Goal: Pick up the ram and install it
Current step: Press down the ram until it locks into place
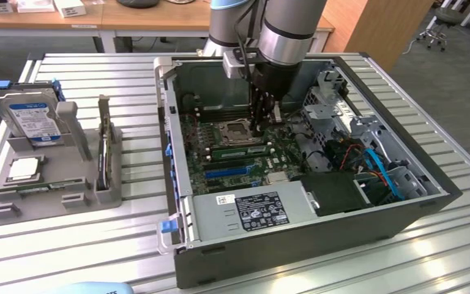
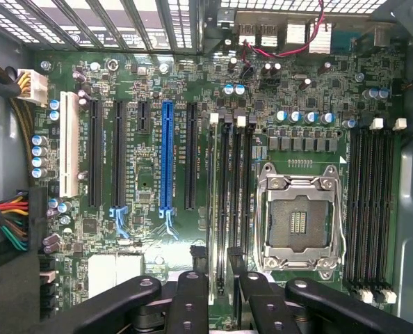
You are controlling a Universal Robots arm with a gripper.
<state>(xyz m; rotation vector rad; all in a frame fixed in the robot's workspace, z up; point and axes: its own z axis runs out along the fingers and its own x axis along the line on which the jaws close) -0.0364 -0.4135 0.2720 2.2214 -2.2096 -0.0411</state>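
Slatted metal desk point(image 1: 431, 245) carries an open PC case point(image 1: 300, 245) and, to the exterior view's left, a grey moulded tray point(image 1: 80, 184). Case interior: green motherboard point(image 2: 144, 174), empty CPU socket point(image 2: 300, 219) under a steel latch frame, one blue slot point(image 2: 167, 156) among black ones, one white slot point(image 2: 69, 146), and black DIMM slots either side of the socket. Silver PSU point(image 1: 247, 211) has a black label, text too small to read. Tray holds a hard drive point(image 1: 32, 119) standing upright with a blue-white label (unreadable), a square silver CPU point(image 1: 24, 168) lying flat, and a stick on edge point(image 1: 103, 153). Arm reaches down into the case; black claw point(image 2: 217, 289) is open over the ram point(image 2: 212, 209), seen edge-on, thin and green, standing in the DIMM slot row just beside the socket.
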